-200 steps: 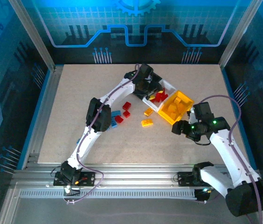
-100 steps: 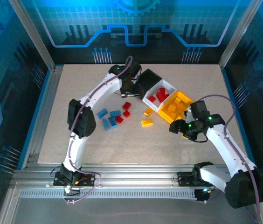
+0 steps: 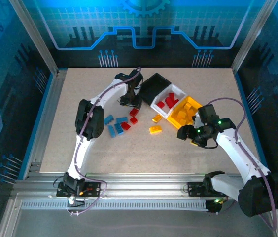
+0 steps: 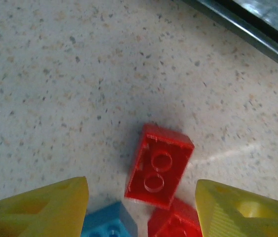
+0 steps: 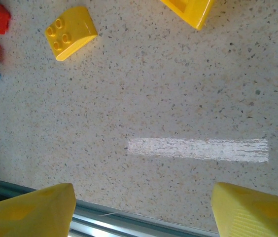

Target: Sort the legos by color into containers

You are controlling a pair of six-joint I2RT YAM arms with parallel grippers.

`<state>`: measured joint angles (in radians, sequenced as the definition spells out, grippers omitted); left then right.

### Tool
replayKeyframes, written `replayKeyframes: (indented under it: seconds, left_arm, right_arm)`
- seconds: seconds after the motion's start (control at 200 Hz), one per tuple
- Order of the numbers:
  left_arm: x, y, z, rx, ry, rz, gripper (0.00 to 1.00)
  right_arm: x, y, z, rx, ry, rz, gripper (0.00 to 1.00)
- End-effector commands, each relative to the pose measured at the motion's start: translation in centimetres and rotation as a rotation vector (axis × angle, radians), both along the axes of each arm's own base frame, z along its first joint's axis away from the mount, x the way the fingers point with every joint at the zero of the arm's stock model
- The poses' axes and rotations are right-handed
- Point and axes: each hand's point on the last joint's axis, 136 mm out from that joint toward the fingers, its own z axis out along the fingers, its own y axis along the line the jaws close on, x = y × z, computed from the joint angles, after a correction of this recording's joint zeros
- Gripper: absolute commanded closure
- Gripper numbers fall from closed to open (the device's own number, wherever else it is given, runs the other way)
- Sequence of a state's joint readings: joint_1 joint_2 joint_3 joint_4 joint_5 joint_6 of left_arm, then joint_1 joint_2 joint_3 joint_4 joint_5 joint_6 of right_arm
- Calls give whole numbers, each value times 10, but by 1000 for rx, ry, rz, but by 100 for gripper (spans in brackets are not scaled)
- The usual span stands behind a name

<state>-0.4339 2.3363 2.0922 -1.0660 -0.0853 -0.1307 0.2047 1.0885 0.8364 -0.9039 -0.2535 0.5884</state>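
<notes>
Loose legos lie left of the containers: blue bricks (image 3: 115,124), red bricks (image 3: 133,116) and two yellow bricks (image 3: 155,129). The black bin (image 3: 155,85), white bin (image 3: 177,91) and yellow bin (image 3: 180,123) stand joined in a diagonal row; red bricks lie in the white one, yellow ones in the yellow one. My left gripper (image 3: 132,104) hangs open just above a red brick (image 4: 159,165) lying studs-down, with a blue brick (image 4: 107,222) and another red brick (image 4: 173,224) close by. My right gripper (image 3: 184,134) is open and empty over bare table, a yellow brick (image 5: 70,32) ahead of it.
The table's near edge and metal rail (image 5: 129,222) run well clear of my right gripper. A corner of the yellow bin (image 5: 191,10) sits ahead of it. The tabletop (image 3: 80,148) has open room at the left and front.
My left gripper has moved from over the bins leftward and down to the loose red bricks. My right arm has edged slightly left.
</notes>
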Motion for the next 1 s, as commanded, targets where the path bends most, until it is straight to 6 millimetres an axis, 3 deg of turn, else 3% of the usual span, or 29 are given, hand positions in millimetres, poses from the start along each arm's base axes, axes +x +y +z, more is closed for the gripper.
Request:
replayKeyframes:
  seconds: [0.0, 0.3, 0.54, 0.695, 0.995]
  left_arm:
    - [2, 3, -8, -13, 27, -21, 40]
    - [-6, -9, -38, -27, 86, -36, 40]
    - [-4, -9, -50, -6, 96, -19, 47]
    - [-5, -8, -51, -5, 104, 12, 61]
    - [-7, -19, -26, -105, 97, 119, 71]
  right_arm:
    - [-8, -2, -7, -10, 22, -26, 26]
    - [-11, -5, -12, -28, 38, -37, 26]
    - [-8, -5, -10, -33, 37, -30, 26]
    - [-6, -5, -8, -37, 31, -21, 26]
    - [-3, -3, -5, -28, 13, -3, 27]
